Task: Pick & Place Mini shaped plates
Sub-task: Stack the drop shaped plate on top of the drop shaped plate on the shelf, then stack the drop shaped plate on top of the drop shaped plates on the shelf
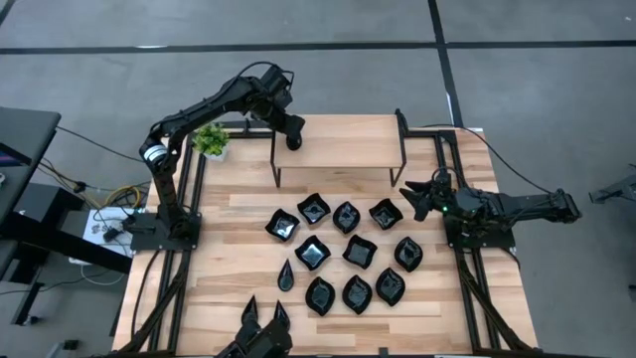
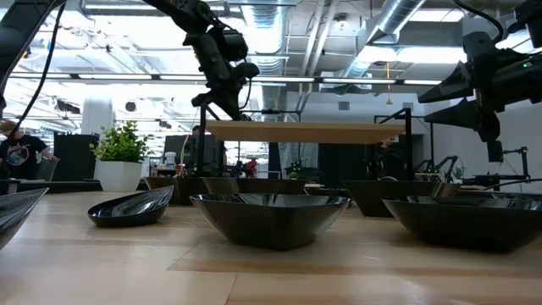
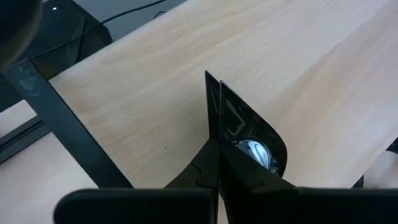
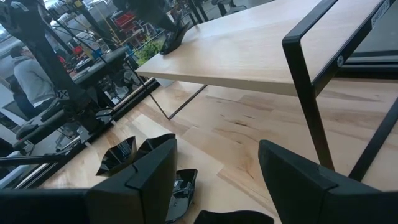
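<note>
the left gripper [image 1: 293, 139] is positioned over the left end of the raised wooden shelf [image 1: 348, 139], with its fingers clamped on one mini shaped plate [image 3: 249, 134]. the held plate stands on edge, its lower end at or just above the shelf surface; contact cannot be confirmed. in the low view the same gripper [image 2: 227, 100] hangs just above the shelf top [image 2: 339, 131].

the right gripper [image 1: 415, 199] hovers at the right side of the table [image 1: 229, 298], beside the shelf's right leg, fingers partly open and holding nothing.

the remaining mini shaped plates [image 1: 343, 254] lie grouped on the table in front of the shelf, near one another; one slim teardrop plate [image 1: 286, 275] lies at the group's left edge.

a small green plant [image 1: 211, 141] stands at the table's far left corner, near the left arm.
</note>
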{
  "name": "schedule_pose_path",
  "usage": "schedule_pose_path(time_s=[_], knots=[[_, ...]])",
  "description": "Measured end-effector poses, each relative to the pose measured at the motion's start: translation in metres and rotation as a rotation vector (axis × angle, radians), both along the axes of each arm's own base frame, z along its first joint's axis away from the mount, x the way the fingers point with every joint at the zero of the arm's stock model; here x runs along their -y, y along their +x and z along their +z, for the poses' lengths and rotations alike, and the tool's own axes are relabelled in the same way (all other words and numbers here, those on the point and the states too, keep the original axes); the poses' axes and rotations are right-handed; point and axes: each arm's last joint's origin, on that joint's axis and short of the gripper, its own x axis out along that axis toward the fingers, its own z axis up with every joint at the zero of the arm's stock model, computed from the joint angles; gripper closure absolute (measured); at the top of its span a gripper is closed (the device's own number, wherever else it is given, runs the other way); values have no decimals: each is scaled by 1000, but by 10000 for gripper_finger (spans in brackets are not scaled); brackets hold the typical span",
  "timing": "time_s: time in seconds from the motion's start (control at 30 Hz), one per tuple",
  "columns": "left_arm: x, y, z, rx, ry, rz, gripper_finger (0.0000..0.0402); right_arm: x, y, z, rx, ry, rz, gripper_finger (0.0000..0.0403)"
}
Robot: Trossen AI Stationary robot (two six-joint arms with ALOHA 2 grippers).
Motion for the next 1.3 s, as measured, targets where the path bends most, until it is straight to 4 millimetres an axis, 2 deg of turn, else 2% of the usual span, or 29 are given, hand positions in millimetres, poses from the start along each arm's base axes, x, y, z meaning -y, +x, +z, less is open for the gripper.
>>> schedule_pose_path(time_s=[0.63, 1.03, 1.17, 1.3], knots=[[-1, 1, 0, 8, 9, 3, 397, 0, 0, 0, 0, 0, 0, 182], [-1, 0, 5, 8, 44, 11, 330, 0, 0, 0, 0, 0, -1, 182], [2, -5, 15, 37, 58, 19, 324, 0, 0, 0, 0, 0, 0, 182], [19, -15, 41, 136, 29, 10, 325, 0, 0, 0, 0, 0, 0, 182]])
